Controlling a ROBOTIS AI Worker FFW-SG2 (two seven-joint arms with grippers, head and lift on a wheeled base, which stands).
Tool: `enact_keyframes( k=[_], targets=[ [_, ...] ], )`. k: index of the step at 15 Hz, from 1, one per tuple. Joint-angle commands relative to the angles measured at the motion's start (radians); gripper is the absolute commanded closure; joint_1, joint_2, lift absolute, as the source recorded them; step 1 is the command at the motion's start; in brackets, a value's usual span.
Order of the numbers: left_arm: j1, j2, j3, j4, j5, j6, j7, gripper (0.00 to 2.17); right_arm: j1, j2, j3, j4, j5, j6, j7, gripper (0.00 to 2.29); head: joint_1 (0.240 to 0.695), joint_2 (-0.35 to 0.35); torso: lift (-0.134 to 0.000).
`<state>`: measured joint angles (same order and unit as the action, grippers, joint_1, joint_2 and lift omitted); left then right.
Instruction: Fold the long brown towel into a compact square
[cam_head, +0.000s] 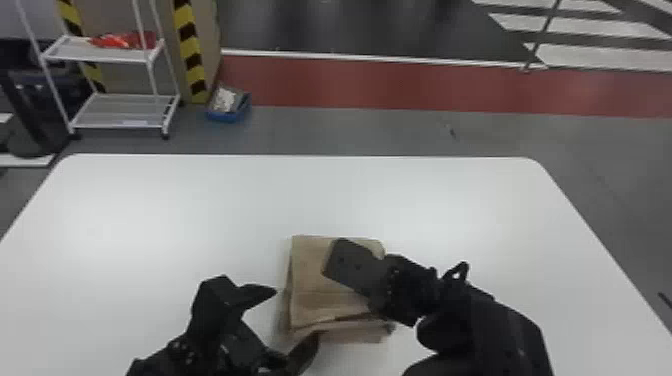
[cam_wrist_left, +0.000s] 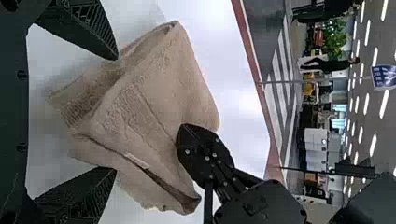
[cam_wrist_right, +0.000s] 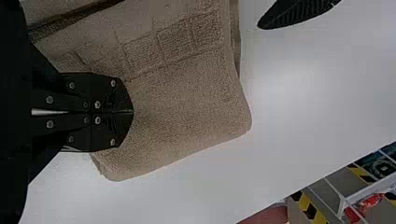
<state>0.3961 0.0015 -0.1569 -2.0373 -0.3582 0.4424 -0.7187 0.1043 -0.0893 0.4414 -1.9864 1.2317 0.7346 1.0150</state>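
The right gripper (cam_head: 336, 258) has the folded brown towel (cam_head: 310, 295) beneath it.

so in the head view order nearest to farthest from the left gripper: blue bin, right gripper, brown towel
1. Brown towel, at its right
2. Right gripper, over the towel
3. Blue bin, on the floor beyond the table

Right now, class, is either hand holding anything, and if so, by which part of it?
Nothing appears to be held. The right hand is shut over the towel, with no cloth visible between its fingers; the left hand is open beside it.
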Motion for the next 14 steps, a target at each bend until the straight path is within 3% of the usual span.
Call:
enact_keyframes(
  k=[1, 9, 11, 14],
  targets=[
    [0.003, -0.004, 0.046, -0.015, 0.027, 0.017, -0.011, 0.07, -0.003, 0.002, -0.003, 0.011, 0.0, -0.002, -0.003, 2.02, 0.695, -0.085, -0.125],
    [-0.005, -0.004, 0.125, -0.041, 0.068, 0.072, -0.018, 0.07, -0.006, 0.029, -0.032, -0.002, -0.047, 0.016, -0.018, 2.02, 0.695, -0.024, -0.125],
    [-0.005, -0.004, 0.143, -0.052, 0.107, 0.088, 0.005, 0.08, -0.008, 0.037, -0.039, -0.012, -0.067, 0.023, -0.049, 2.02, 0.695, -0.007, -0.125],
    [-0.003, -0.004, 0.128, -0.06, 0.176, 0.082, 0.061, 0.08, -0.034, 0.074, -0.066, -0.012, -0.08, 0.029, -0.121, 2.02, 0.695, 0.016, -0.125]
  ],
)
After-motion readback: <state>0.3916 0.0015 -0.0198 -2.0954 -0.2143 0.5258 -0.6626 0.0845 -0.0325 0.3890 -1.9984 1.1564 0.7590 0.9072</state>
